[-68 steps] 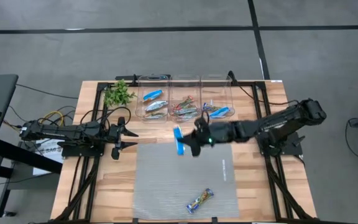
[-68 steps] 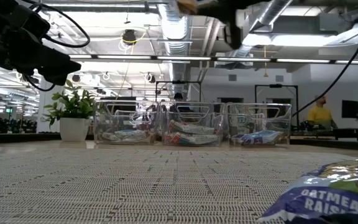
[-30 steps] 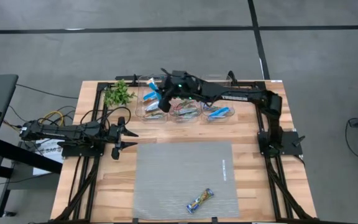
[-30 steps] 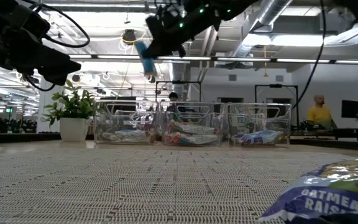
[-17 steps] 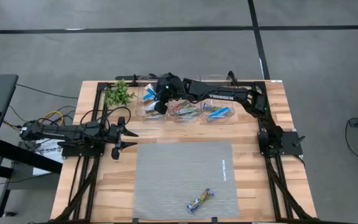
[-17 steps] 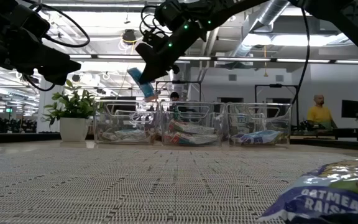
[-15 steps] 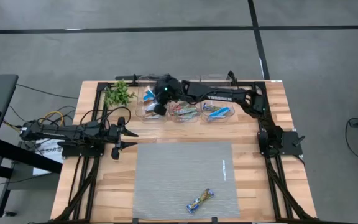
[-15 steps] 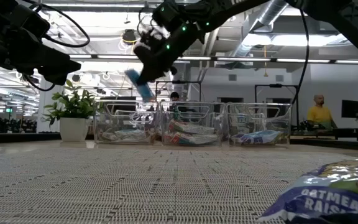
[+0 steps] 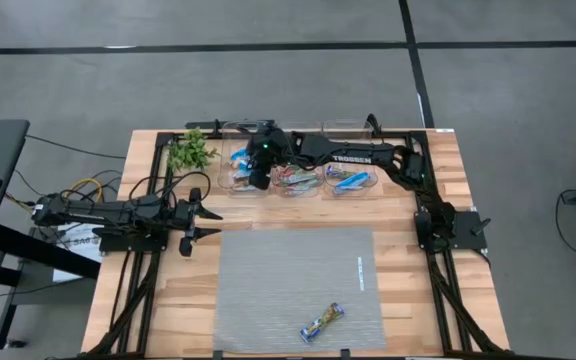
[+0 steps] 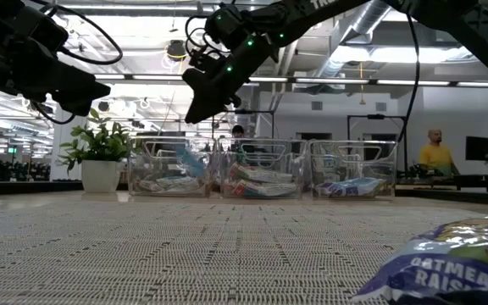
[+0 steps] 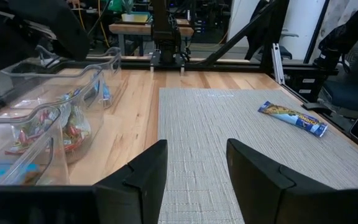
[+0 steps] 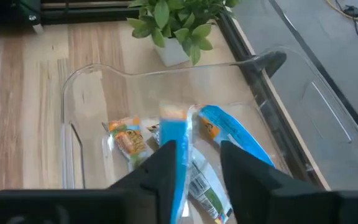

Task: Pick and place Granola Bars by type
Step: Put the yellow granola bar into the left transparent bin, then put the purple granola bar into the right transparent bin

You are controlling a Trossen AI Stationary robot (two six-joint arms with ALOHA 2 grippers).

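My right gripper [image 9: 256,176] hangs open over the left one of three clear bins [image 9: 238,178] at the table's far side, slanting down. A bright blue bar [image 12: 176,144] stands on end in that bin below the fingers, among other wrapped bars; the low view shows the blue bar [image 10: 191,161] clear of my right gripper [image 10: 196,110]. One blue-silver-yellow bar [image 9: 322,322] lies flat on the grey mat's near part. My left gripper [image 9: 212,222] waits open at the table's left, level, with nothing between its fingers.
The middle bin [image 9: 298,176] holds red-green-orange bars and the right bin [image 9: 353,180] blue-silver ones. A potted green plant [image 9: 190,150] stands left of the bins. The grey mat [image 9: 288,280] covers the table's middle. A person in yellow [image 10: 435,152] stands far behind.
My right gripper has come down over the left bin and tipped further downward with the blue bar. It has then opened and let go. The bar has dropped from the fingers into the left bin.
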